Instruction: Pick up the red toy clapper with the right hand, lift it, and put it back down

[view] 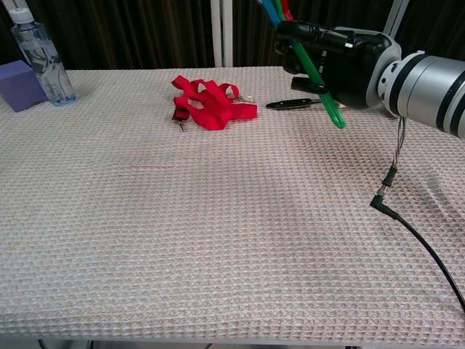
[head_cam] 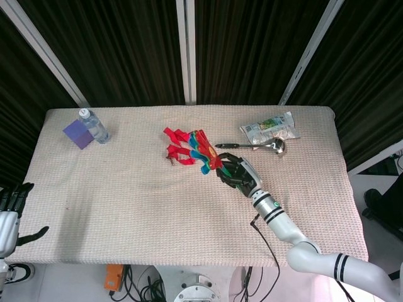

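Observation:
The toy clapper (head_cam: 203,151) has red, blue and green hand-shaped leaves and a green handle (view: 320,81). My right hand (head_cam: 237,171) grips that handle and holds the toy well above the table, standing nearly upright. In the chest view the right hand (view: 343,62) is at the upper right, the green handle slants down out of the fist, and the toy's head (view: 276,9) runs out of the top edge. Low at the left edge of the head view, off the table, my left hand (head_cam: 10,211) holds nothing, fingers apart.
A red ribbon (head_cam: 179,145) lies bunched left of the right hand, also in the chest view as the red ribbon (view: 211,102). A ladle (head_cam: 261,146) and a snack packet (head_cam: 271,128) lie behind the hand. A water bottle (head_cam: 94,126) and purple cube (head_cam: 78,134) stand far left. A cable (view: 393,171) hangs from the right wrist.

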Controlling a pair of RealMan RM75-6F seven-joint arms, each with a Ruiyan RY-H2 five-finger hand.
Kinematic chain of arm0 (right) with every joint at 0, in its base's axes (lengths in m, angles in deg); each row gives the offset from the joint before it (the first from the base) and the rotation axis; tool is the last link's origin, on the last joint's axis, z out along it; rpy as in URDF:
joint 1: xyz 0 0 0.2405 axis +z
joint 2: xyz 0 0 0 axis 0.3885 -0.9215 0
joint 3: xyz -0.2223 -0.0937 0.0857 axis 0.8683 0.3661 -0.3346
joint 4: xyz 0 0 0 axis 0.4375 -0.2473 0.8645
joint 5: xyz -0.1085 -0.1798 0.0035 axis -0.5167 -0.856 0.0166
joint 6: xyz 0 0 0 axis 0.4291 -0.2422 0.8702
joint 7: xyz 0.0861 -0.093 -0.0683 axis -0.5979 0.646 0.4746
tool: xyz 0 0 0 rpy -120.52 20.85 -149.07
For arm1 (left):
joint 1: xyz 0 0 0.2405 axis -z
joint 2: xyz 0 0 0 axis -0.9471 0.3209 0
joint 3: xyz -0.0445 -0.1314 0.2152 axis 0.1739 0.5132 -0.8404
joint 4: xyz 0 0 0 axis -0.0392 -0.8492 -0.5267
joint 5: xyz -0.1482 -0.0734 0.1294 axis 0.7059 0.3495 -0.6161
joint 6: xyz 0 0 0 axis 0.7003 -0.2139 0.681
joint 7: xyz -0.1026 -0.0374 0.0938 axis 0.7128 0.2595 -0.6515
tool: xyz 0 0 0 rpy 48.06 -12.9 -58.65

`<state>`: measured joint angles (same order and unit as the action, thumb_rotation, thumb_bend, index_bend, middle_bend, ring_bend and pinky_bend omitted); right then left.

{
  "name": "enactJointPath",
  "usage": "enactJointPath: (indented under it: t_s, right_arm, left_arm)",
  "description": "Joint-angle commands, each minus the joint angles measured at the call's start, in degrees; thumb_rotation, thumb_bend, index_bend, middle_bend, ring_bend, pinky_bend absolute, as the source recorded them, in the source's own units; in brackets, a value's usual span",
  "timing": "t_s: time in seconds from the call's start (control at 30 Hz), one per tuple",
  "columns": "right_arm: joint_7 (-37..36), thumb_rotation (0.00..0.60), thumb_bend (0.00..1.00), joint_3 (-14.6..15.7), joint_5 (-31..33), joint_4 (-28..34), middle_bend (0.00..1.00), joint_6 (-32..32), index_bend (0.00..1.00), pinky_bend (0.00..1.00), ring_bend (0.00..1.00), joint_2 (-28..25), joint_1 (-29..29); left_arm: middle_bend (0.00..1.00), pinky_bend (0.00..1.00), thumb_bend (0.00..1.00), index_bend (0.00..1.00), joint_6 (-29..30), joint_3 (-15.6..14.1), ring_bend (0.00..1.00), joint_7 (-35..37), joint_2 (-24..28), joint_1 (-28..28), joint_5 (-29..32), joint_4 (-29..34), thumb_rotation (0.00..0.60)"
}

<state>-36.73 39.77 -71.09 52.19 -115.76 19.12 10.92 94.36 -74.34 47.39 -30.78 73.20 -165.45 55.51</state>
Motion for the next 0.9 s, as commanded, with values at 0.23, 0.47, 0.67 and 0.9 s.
enactJointPath:
  t_s: [0.23,0.47,0.67,0.9]
  right_arm:
    - [33.07,0.600,0.47,6.53,-12.76,-9.66,0.67,-8.44,0.92,0.96,0.69,4.23,1.95]
    - [65.25,0.600,0.47,9.22,-8.69,-13.36,0.67,-14.25,0.91,0.96,0.69,8.91,2.76]
    - [73.41,0.600,0.47,9.33,-4.86,-11.99,0.67,-15.98,0.90,0.96,0.69,10.10,3.33]
    - [67.57,0.600,0.45,7.26,0.00,-10.29,0.68,-15.55,0.89,0.96,0.69,11.38,3.59]
  left_arm:
    - [0.07,0.04,0.09,0.07,0.13,0.00,0.00,0.13,0.01,-0.14,0.14,-0.11,0.600]
    - [0.07,0.04,0.09,0.07,0.26,-0.06,0.00,0.44,0.03,-0.28,0.12,-0.26,0.600]
    - [0.07,0.04,0.09,0.08,0.27,-0.05,0.00,0.38,-0.10,-0.28,0.11,-0.29,0.600]
    - [0.07,0.04,0.09,0.07,0.13,-0.03,0.00,0.42,-0.20,-0.21,0.14,-0.39,0.600]
